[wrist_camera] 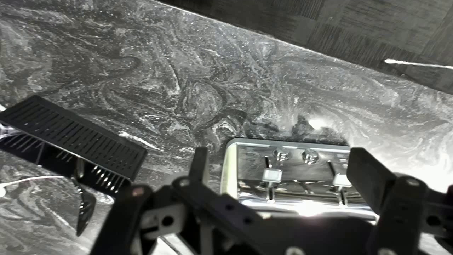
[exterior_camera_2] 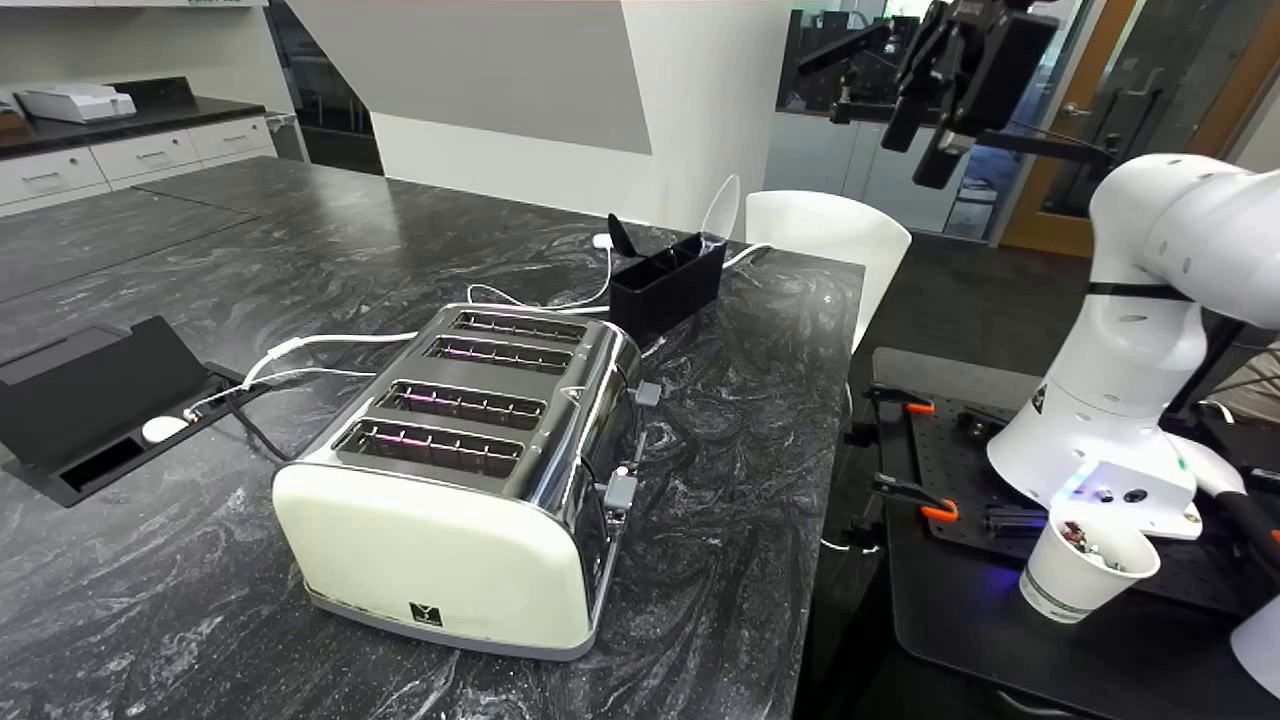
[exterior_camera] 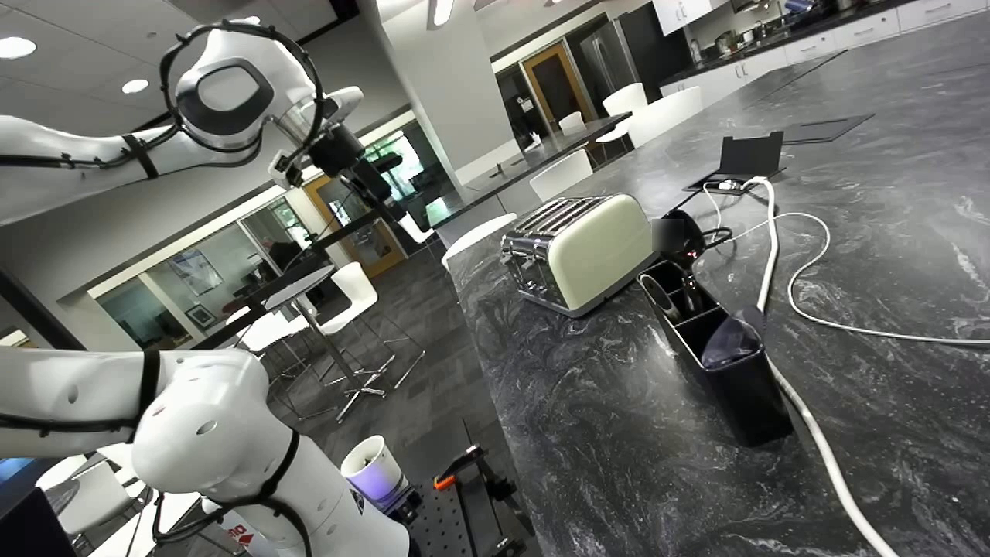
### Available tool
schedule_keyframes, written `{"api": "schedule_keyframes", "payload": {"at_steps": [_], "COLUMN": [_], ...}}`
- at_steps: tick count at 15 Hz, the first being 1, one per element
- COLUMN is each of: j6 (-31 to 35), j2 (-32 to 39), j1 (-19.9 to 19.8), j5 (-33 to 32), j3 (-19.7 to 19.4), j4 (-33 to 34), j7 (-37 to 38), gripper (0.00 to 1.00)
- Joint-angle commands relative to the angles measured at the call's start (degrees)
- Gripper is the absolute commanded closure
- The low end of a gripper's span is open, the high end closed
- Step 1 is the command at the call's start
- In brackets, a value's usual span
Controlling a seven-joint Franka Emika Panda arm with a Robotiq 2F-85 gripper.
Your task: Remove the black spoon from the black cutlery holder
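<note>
The black cutlery holder (exterior_camera: pixel 746 402) stands on the dark countertop beyond the toaster's end; it also shows in an exterior view (exterior_camera_2: pixel 665 295) and at the left of the wrist view (wrist_camera: pixel 85 138). The black spoon (exterior_camera_2: pixel 621 237) leans out of the holder's end compartment, its bowl up and outside the rim. It shows in the wrist view (wrist_camera: pixel 85 212) and, dark, in an exterior view (exterior_camera: pixel 688 236); its lower handle is hidden inside. A clear plastic utensil (exterior_camera_2: pixel 722 208) stands in the opposite end. My gripper (wrist_camera: pixel 279 151) is open and empty, high above the counter (exterior_camera_2: pixel 918 158), away from the holder.
A cream and chrome toaster (exterior_camera_2: pixel 430 560) stands beside the holder, below my fingers in the wrist view (wrist_camera: pixel 290 166). White cables (exterior_camera: pixel 820 441) run past the holder to a raised black socket lid (exterior_camera: pixel 750 155). The counter's edge (wrist_camera: pixel 269 35) borders the floor.
</note>
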Motion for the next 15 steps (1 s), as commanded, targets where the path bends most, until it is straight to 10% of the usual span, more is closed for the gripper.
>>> {"api": "schedule_keyframes", "payload": {"at_steps": [1,15], "j6": [2.02,19.64], "j2": [1.8,16.54], "j1": [-4.04,-12.15], "j5": [-3.55,-13.04], "j3": [-2.43,-16.53], "j4": [0.79,0.12], "j7": [-0.02,-11.8], "gripper": [0.0,0.0]}}
